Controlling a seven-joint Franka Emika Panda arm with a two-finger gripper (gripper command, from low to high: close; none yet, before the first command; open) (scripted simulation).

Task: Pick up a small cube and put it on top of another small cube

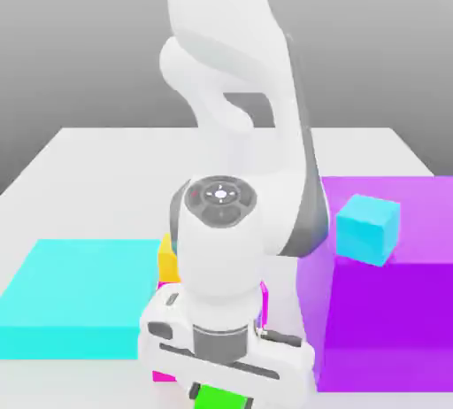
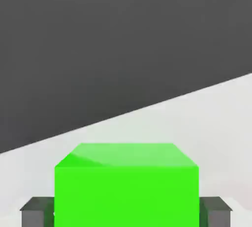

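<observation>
The green cube (image 2: 126,184) sits squarely between the jaws, and in the hand view a dark finger pad (image 2: 36,212) presses against each of its side faces, so the gripper (image 2: 126,213) is pinching the cube rather than standing spread. In the exterior view the same cube (image 1: 215,397) peeks out just beneath the white hand (image 1: 226,358), at the lowest part of the arm.

The relation the coming move depends on is where the magenta-pink cube (image 1: 165,375) lies from the jaws. Only a thin sliver of that colour shows just beside the hand, towards the exterior view's left, with another trace (image 1: 264,297) past the wrist; most of the cube is hidden by the arm, so whether it is directly under the held cube or offset cannot be told. The cube has no long axis, so only its square alignment over the target matters.

Close behind the hand stands the yellow cube (image 1: 168,258). The cyan cube (image 1: 366,227) rests on the large purple block (image 1: 389,327), well apart from the jaws, and a flat cyan slab (image 1: 75,297) lies on the other side.

The grasp looks complete; the placement is judged not yet done.
</observation>
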